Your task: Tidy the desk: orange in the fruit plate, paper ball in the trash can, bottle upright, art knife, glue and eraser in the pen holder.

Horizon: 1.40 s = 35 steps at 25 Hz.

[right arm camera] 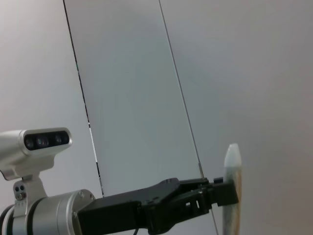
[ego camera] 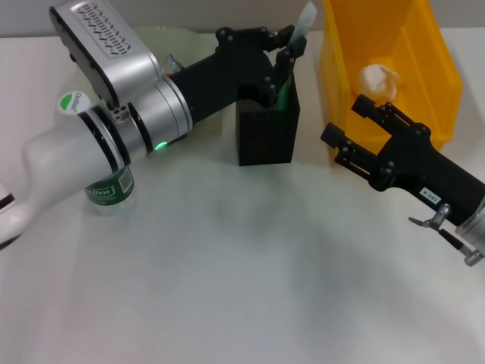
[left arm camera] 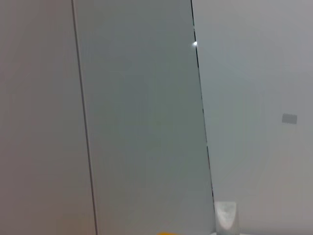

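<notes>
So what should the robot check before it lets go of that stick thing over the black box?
1. Left gripper grips the glue stick: ok.
2. Stick's lower end inside the pen holder: ok, it dips past the rim.
3. Stick upright: not ok, it leans.
4. Right gripper clear of the holder: ok, it hovers beside the trash can.
5. Paper ball binned: ok.
6. Bottle upright: ok.
7. Orange on the fruit plate: cannot tell, the arm hides it.
</notes>
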{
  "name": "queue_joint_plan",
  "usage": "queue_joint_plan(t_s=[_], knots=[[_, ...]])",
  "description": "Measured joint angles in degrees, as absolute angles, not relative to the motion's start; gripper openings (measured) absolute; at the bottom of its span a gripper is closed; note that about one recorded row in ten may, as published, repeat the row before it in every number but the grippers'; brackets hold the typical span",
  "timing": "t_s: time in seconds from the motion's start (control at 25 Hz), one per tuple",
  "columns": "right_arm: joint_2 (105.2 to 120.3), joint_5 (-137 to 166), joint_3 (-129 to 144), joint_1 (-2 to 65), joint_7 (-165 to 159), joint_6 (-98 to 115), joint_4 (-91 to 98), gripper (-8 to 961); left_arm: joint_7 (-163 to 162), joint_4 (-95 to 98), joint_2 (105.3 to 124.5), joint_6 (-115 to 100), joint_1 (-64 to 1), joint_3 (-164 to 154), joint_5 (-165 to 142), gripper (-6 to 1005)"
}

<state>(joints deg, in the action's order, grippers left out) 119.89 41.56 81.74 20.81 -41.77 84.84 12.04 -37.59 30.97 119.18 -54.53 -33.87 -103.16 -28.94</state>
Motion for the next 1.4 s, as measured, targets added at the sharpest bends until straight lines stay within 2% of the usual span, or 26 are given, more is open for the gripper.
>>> queue_joint_plan(t_s=[0.88, 1.08, 1.2, 1.4], knots=[[119.88, 41.55, 81.74, 20.83, -41.84, 84.81, 12.04, 774, -40.40, 31.19, 119.18, -51.48, -34.24, -104.68, -29.02, 262], [119.88, 41.51, 81.65, 20.83, -41.84, 84.81, 12.04, 774, -41.00, 31.45, 119.14, -54.61, -33.64, -104.64, -29.34, 502], [119.88, 41.48, 81.56, 20.81, -41.84, 84.81, 12.06, 774, -42.66, 32.79, 118.84, -56.41, -32.49, -104.55, -29.40, 707], [119.88, 41.48, 81.49, 20.77, -41.84, 84.81, 12.10, 774, -45.51, 35.64, 118.22, -58.80, -30.37, -103.96, -31.71, 800]])
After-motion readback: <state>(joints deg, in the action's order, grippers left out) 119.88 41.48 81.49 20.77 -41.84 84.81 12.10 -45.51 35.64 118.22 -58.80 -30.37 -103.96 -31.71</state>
